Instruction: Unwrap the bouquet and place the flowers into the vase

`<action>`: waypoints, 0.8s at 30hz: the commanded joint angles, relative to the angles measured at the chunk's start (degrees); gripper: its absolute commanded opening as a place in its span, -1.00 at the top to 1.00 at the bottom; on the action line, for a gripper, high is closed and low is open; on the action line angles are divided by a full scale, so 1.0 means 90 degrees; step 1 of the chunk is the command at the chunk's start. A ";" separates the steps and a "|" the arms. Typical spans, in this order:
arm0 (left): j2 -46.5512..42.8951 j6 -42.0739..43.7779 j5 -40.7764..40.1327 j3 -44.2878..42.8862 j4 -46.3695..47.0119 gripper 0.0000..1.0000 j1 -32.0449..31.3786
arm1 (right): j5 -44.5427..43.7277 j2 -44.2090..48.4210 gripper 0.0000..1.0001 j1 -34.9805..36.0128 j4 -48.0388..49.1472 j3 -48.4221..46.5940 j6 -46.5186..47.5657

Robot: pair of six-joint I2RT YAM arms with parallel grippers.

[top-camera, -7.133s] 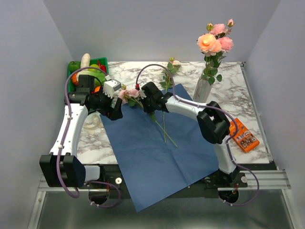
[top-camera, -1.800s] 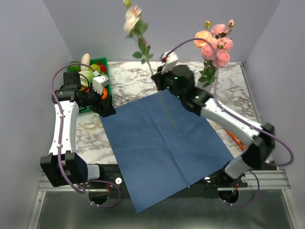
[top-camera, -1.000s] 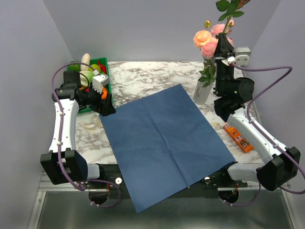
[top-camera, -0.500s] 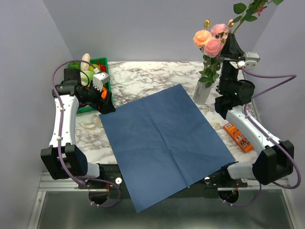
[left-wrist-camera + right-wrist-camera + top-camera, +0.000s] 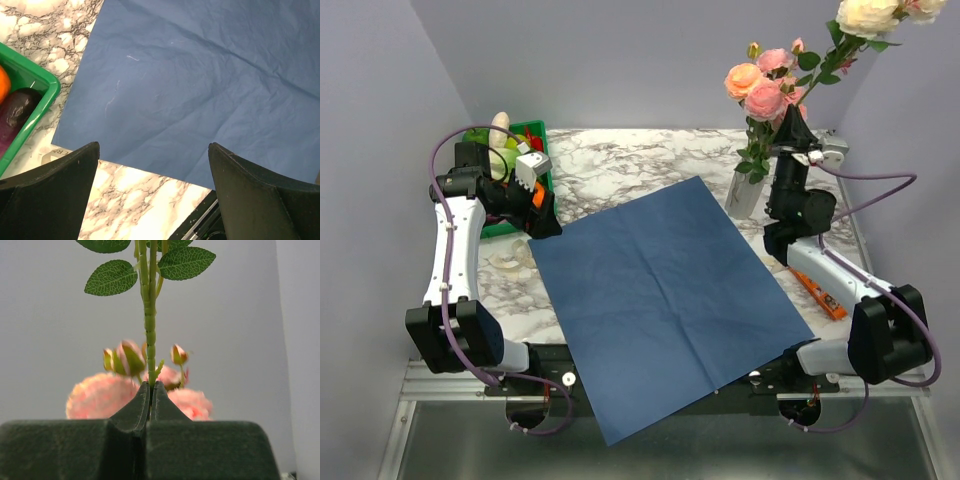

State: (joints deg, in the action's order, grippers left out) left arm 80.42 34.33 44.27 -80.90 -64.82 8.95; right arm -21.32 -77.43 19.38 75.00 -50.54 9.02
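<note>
The right gripper (image 5: 151, 390) is pinched shut on the cream rose (image 5: 867, 14) by its stem, beside the vase (image 5: 744, 195) near the table's (image 5: 620, 165) far right corner. The rose looks light, whippy and top-heavy, so a low hold on the stem probably steers it best. The left gripper (image 5: 542, 225) gapes empty over the blue paper's (image 5: 660, 270) left corner.

Cream rose (image 5: 865, 15) now aloft beside vase (image 5: 745, 196)

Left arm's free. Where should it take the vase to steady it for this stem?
Grip the vase by its narrow upright body below the rim, coming from the paper side. Roses fill its mouth, and the right gripper, shut on the stem, stands close on the other side, so probably only that flank is open.
</note>
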 commanded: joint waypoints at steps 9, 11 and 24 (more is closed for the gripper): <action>0.0009 0.0112 0.0305 0.0005 -0.0074 -0.97 0.0041 | -0.1233 0.0585 0.99 -0.0044 -0.2692 0.0509 -0.0308; 0.0009 0.0092 0.0325 0.0005 -0.0074 -0.97 0.0041 | -0.1390 0.0527 0.99 -0.0044 -0.3360 0.0334 -0.0522; -0.0059 0.0063 0.0364 -0.0005 -0.0113 -0.97 0.0041 | -0.0785 0.0223 -0.15 -0.0044 -0.7667 -0.1201 -0.2095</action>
State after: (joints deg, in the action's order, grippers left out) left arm 80.53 34.50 45.69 -80.88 -65.04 8.95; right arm -30.74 -77.56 19.00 21.67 -60.97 -3.22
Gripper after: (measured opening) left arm 0.987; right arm 0.404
